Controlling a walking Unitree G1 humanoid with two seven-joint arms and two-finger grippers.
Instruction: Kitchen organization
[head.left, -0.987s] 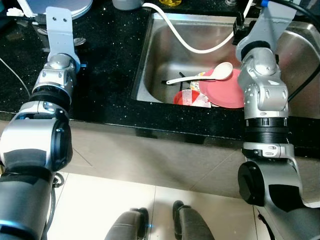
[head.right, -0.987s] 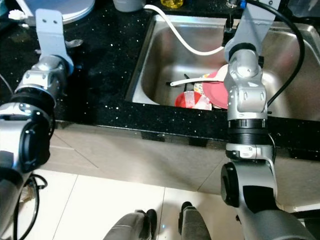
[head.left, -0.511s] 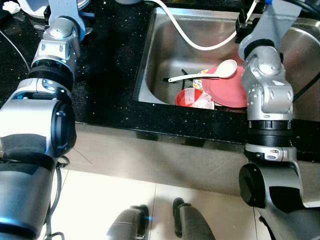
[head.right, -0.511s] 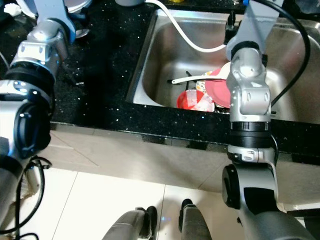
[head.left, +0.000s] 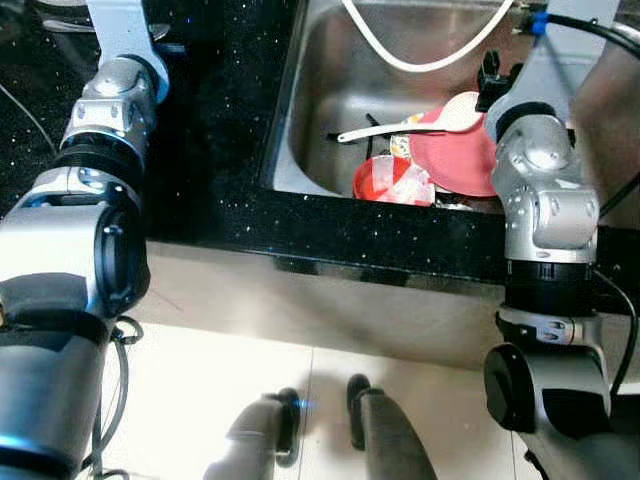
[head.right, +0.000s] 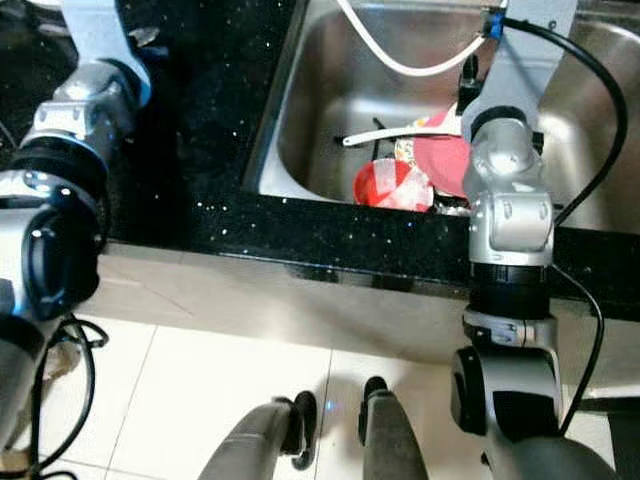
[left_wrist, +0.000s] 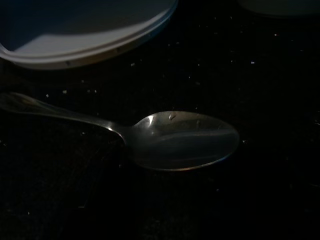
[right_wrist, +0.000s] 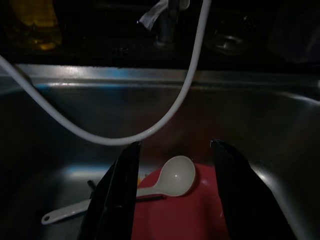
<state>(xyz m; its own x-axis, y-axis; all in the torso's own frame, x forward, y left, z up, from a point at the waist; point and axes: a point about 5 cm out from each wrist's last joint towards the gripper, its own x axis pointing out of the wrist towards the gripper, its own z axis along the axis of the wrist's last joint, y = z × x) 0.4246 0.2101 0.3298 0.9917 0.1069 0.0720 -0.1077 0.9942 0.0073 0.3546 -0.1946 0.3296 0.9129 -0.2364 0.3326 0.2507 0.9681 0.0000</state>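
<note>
A steel sink (head.left: 290, 110) holds a red plate (head.left: 455, 160) with a white plastic spoon (head.left: 400, 125) lying across it. A red bowl (head.left: 385, 180) with a crumpled wrapper sits beside the plate. My right gripper (right_wrist: 175, 145) hangs open above the sink, with the white spoon (right_wrist: 175, 175) and the red plate (right_wrist: 200, 212) below its fingers (right_wrist: 120, 200). My left arm (head.left: 110, 90) reaches over the black counter (head.left: 210, 130). The left wrist view looks down on a metal spoon (left_wrist: 182, 140) lying on that dark counter.
A white hose (head.left: 420, 62) loops across the sink from the faucet (right_wrist: 167, 20). A yellow bottle (right_wrist: 35, 22) stands behind the sink. A white round lid (left_wrist: 85, 35) lies near the metal spoon. Beige floor tiles and my feet (head.left: 320, 430) show below the counter edge.
The whole picture has slid upward, so the camera has moved. Both arms stay stretched forward. The things in the sink lie as before.
</note>
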